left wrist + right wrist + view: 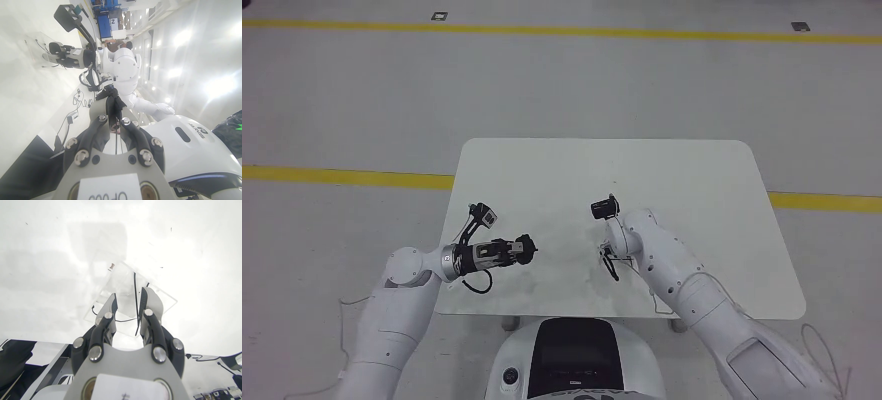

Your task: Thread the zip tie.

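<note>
Right tool [129,292] spread, zip tie [135,285] between its jaws — left tool [113,98] pressed together, maybe pinching a strand [115,136].

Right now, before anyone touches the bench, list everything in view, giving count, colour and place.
table: one, white, in front of the robot.
clear plate: one, transparent, flat on the table under the right gripper.
loose zip ties: at least two, black, lying on the clear plate; one straight strap runs between the right gripper's fingers.
held zip tie: one, black, a thin strap pinched in the left gripper.
floor lines: two, yellow, on the grey floor; one passes under the table, one lies farther off.
left gripper: one, grey and black, shut, above the table's near left part.
right gripper: one, grey with black pads, open, above the plate.
</note>
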Controlling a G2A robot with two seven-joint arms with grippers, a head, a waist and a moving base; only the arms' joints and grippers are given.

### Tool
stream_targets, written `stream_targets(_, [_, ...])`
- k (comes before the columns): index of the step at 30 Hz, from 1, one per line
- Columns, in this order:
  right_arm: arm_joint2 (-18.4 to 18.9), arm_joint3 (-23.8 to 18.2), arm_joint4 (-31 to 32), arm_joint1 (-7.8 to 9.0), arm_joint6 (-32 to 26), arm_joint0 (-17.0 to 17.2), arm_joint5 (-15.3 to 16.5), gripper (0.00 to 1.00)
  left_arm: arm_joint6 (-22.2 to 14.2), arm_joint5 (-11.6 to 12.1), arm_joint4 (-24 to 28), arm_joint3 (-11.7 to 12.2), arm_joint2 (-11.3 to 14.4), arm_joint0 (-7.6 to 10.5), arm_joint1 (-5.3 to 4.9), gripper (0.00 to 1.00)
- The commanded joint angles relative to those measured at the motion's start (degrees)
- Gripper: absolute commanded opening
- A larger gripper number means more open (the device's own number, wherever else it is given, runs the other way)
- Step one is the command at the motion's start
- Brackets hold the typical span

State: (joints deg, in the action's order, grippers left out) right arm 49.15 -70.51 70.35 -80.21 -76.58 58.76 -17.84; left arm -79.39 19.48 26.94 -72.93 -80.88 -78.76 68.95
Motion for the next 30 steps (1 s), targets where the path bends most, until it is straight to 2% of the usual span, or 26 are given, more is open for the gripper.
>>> stream_targets(1, [0.04,0.38,-0.12,-0.12,0.15,-0.1,0.13,0.2,0.0,0.0,0.0,0.0,0.0,0.0,0.0,0.0])
stream_targets(6, [0.13,1.14,-0.22,-0.39,0.35,-0.3,0.3,0.01,0.0,0.0,0.0,0.0,0.0,0.0,0.0,0.0])
stream_targets(13, [0.56,0.33,0.35,-0.55,0.54,0.1,0.08,0.0,0.0,0.0,0.0,0.0,0.0,0.0,0.0,0.0])
stream_targets(17, [1.02,-2.55,1.97,-0.31,-0.04,1.46,-0.32,0.0,0.0,0.0,0.0,0.0,0.0,0.0,0.0,0.0])
stream_targets(23, [2.87,-8.99,4.88,0.52,-1.59,4.72,-0.05,0.0,0.0,0.0,0.0,0.0,0.0,0.0,0.0,0.0])
stream_targets(30, [7.29,-17.16,4.35,1.74,-1.04,9.72,2.67,0.0,0.0,0.0,0.0,0.0,0.0,0.0,0.0,0.0])
